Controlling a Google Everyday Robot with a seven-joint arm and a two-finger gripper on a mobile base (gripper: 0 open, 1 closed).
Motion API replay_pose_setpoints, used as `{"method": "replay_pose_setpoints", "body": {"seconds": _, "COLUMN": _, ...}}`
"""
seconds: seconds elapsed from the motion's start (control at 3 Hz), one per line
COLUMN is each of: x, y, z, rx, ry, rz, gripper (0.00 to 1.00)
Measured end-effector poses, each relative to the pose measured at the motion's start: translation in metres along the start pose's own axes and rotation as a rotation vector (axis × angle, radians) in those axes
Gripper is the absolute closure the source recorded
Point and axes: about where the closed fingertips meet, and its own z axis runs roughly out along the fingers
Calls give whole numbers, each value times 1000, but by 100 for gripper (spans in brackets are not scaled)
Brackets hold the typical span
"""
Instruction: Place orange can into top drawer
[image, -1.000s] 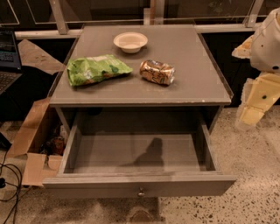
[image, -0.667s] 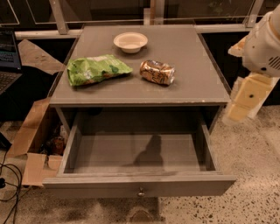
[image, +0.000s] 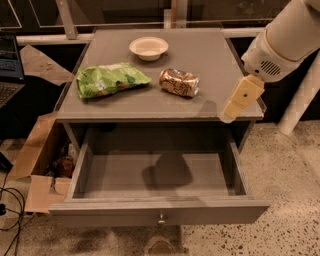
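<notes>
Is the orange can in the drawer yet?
No, the orange can lies on the tabletop, and the claw hovers by its front corner.

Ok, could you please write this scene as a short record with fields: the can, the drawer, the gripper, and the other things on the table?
orange can: lying on its side on the table top, right of centre, not held
top drawer: pulled open, only a shadow on its floor
gripper: over the table's front right corner, right of the can, apart from it
green snack bag: flat on the table top, left of the can
bowl: upright, behind bag and can
task status: can not yet in the drawer
</notes>
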Motion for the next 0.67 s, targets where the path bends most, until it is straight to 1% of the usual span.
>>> {"method": "replay_pose_setpoints", "body": {"seconds": 0.33, "x": 1, "y": -16, "z": 17, "rx": -96, "ry": -69, "rz": -7, "gripper": 0}}
{"method": "replay_pose_setpoints", "body": {"seconds": 0.67, "x": -5, "y": -20, "z": 17, "rx": -96, "ry": -90, "rz": -39, "gripper": 0}}
